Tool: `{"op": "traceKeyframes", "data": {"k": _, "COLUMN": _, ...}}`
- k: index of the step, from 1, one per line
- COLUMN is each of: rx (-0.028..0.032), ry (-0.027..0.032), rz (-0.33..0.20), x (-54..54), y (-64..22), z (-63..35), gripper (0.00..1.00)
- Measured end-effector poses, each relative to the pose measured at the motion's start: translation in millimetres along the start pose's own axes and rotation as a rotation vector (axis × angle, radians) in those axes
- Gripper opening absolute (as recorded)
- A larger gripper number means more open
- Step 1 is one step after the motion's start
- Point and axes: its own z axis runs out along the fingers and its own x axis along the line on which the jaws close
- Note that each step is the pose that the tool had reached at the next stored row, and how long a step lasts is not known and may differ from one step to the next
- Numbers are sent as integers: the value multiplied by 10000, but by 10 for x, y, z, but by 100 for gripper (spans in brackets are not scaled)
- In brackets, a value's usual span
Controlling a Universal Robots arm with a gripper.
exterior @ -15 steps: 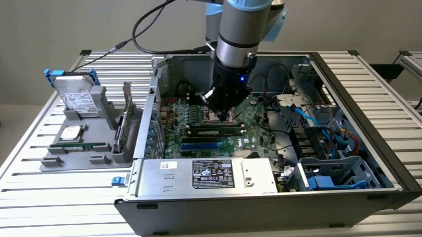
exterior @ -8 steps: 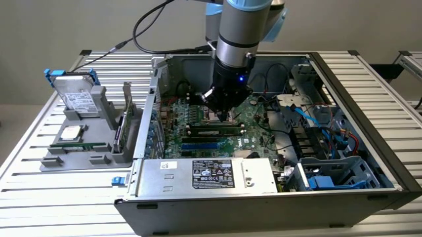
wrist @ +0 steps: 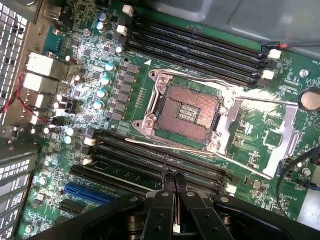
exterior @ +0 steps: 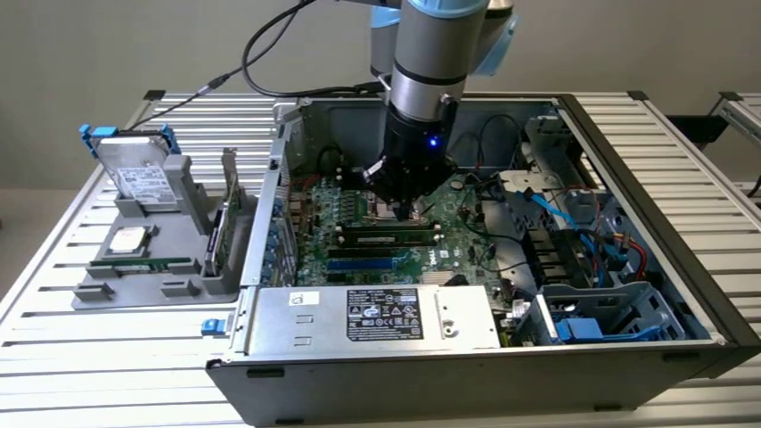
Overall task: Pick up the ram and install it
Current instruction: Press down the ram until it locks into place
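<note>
Ram, the long green circuit-board stick (exterior: 383, 236), lies seated in a black motherboard slot; my fingers (wrist: 173, 184) are pinched together, empty, over it. I'd press straight down, evenly.

Worktop (exterior: 71, 357): ribbed metal surface of parallel slats, running under everything in the exterior view.
Computer case (exterior: 393, 392): open-topped, lying directly on the worktop, taking up the middle and the exterior view's right.
Grey holder (exterior: 178, 267): sits directly on the worktop at the exterior view's left, just beside the case.
Second slatted worktop (exterior: 743, 111): at the far edge of the exterior view's right, apart from the main one.
</note>
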Motion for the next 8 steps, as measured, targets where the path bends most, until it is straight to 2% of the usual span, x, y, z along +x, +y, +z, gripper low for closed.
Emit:
{"op": "traceKeyframes", "data": {"k": 4, "rx": 129, "ry": -45, "rz": 375, "x": 0, "y": 0, "z": 0, "gripper": 10}}
{"op": "traceKeyframes", "data": {"k": 8, "rx": 212, "ry": -94, "rz": 749, "x": 0, "y": -1, "z": -1, "gripper": 10}}
